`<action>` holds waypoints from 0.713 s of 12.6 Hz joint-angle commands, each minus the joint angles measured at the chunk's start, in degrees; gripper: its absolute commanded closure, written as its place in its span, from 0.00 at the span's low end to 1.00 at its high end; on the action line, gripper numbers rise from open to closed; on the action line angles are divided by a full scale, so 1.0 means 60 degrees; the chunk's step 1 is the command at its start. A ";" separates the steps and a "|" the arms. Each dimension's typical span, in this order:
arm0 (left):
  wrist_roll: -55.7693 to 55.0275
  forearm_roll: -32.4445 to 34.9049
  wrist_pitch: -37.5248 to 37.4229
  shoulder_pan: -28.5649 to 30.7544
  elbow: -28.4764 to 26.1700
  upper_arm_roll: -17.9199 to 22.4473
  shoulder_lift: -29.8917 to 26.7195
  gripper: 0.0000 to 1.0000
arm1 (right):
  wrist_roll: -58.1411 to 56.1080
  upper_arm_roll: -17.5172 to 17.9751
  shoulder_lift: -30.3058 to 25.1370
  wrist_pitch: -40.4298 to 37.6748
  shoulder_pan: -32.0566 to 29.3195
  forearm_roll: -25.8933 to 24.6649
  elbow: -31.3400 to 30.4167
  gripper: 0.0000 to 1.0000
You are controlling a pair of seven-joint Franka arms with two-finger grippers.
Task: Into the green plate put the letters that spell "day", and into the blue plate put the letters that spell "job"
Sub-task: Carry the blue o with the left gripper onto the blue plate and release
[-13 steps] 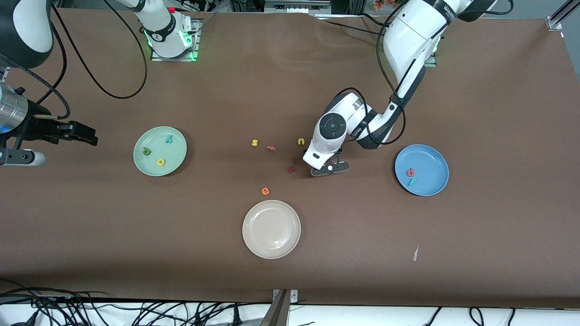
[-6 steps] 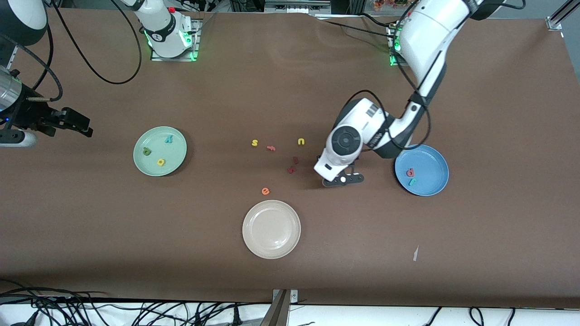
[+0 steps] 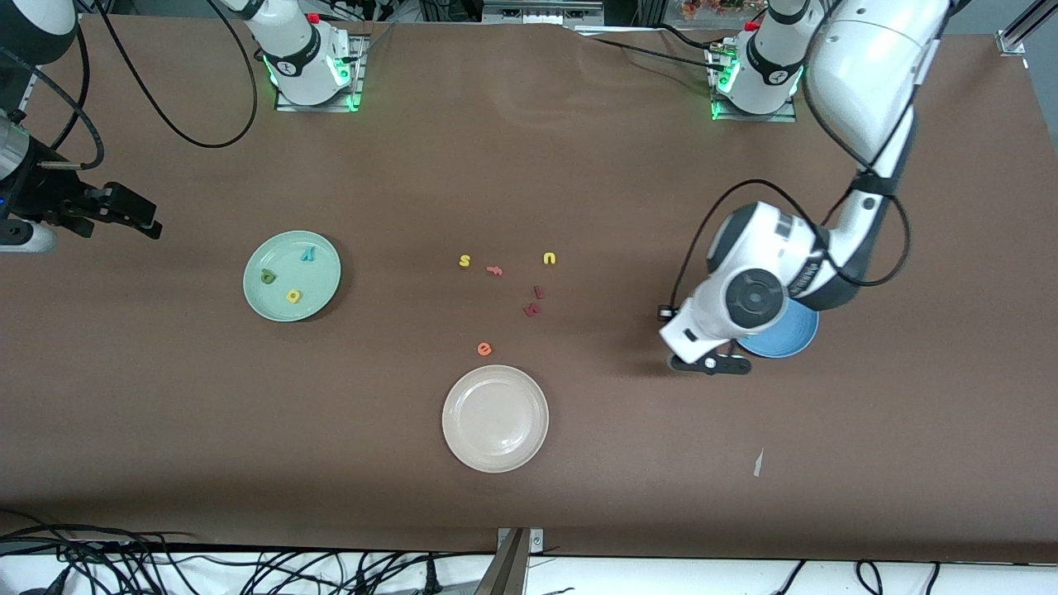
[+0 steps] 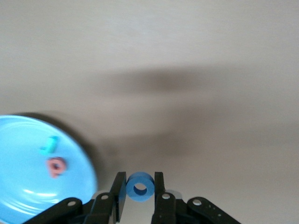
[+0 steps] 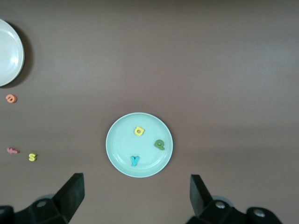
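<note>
Presently listed, item by item. Left tool (image 4: 140, 189): narrowed on the blue "o" (image 4: 140, 188), which is held between its fingers (image 4: 159, 186) in the air, just beside the rim of the blue plate (image 4: 28, 186). In that plate are seen the pinkish "b" (image 4: 56, 167) and the teal "j" (image 4: 49, 145). Right tool (image 5: 135, 193): spread wide, nothing held, kept high over the surface (image 3: 579, 165) at the right arm's end; its arm is waiting. Green plate (image 3: 273, 310): three letters are contained, "d" (image 3: 268, 277), "a" (image 3: 293, 296), "y" (image 3: 308, 254). At mid-surface are scattered a yellow "s" (image 3: 464, 261), a yellow "u" (image 3: 549, 259), an orange "e" (image 3: 484, 349) and dark red letters (image 3: 531, 310). White plate (image 3: 495, 418): set nearest the front camera.
</note>
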 commanded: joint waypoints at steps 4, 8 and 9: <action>0.1582 0.1424 -0.0155 0.1128 -0.0492 -0.0116 -0.0228 0.79 | 0.0133 0.0663 -0.0920 0.0435 -0.0282 -0.0355 -0.1171 0.00; 0.2873 0.1439 -0.0155 0.1656 -0.0580 -0.0116 -0.0213 0.79 | 0.0148 0.0619 -0.0817 0.0421 -0.0238 -0.0355 -0.1083 0.00; 0.3006 0.1439 -0.0155 0.1701 -0.0624 -0.0116 -0.0155 0.78 | 0.0148 0.0619 -0.0802 0.0435 -0.0238 -0.0355 -0.1083 0.00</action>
